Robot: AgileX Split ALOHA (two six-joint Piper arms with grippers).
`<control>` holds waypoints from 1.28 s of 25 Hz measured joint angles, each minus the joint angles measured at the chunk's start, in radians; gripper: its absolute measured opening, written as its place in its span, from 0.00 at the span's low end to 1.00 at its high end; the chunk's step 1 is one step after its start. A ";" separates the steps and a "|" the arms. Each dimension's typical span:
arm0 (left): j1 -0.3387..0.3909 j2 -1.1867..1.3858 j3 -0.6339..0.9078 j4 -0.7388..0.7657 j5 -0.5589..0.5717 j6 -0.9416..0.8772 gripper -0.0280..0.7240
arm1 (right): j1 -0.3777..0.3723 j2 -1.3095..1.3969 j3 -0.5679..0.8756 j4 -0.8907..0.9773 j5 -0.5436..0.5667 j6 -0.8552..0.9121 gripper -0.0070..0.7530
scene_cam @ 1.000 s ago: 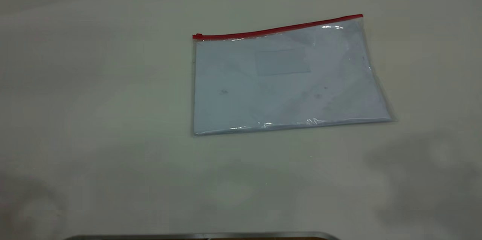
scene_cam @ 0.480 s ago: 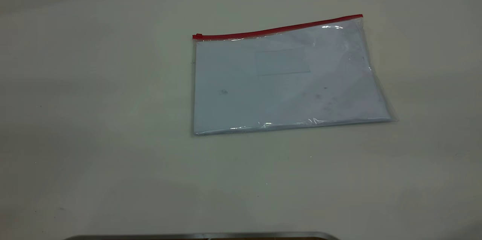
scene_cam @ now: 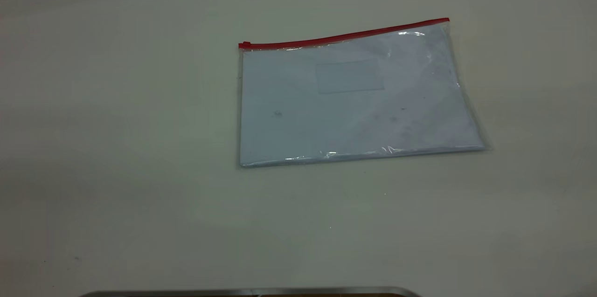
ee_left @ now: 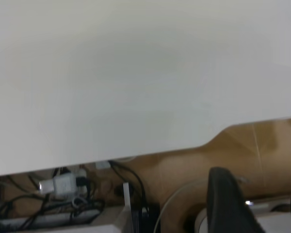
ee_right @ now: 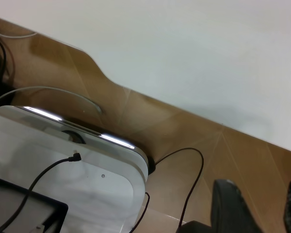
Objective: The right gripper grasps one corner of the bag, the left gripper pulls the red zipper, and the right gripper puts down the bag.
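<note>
The bag (scene_cam: pixel 357 101) is lying flat on the pale counter (scene_cam: pixel 116 124) in the exterior view, toward the far right of centre, with nothing touching it. The red zipper (scene_cam: pixel 345 36) is running along its far long edge, and the small slider tab (scene_cam: pixel 244 45) is sitting at the left end of that strip. The far right corner (scene_cam: pixel 447 22), where the red strip meets the crinkly clear short edge, is lying free on the counter. A faint label pocket (scene_cam: pixel 350 76) is showing through the clear plastic. Neither arm is appearing in the exterior view. In the left wrist view the left claw (ee_left: pixel 257 201) is hanging past the counter's edge, over cables and wood flooring, its fingers (ee_left: pixel 228 204) spread apart and gripping nothing. In the right wrist view the right claw (ee_right: pixel 259 206) is likewise hanging off the counter above the floor, fingers (ee_right: pixel 230 206) parted and empty.
</note>
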 joint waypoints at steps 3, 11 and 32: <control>0.000 -0.025 0.000 0.000 0.003 0.000 0.55 | 0.000 0.000 0.000 0.000 0.000 -0.002 0.43; 0.009 -0.119 0.000 0.000 0.003 0.000 0.55 | -0.081 -0.139 0.000 0.008 0.000 -0.003 0.43; 0.172 -0.322 0.000 0.000 0.022 0.001 0.55 | -0.292 -0.673 0.001 0.017 0.039 -0.004 0.43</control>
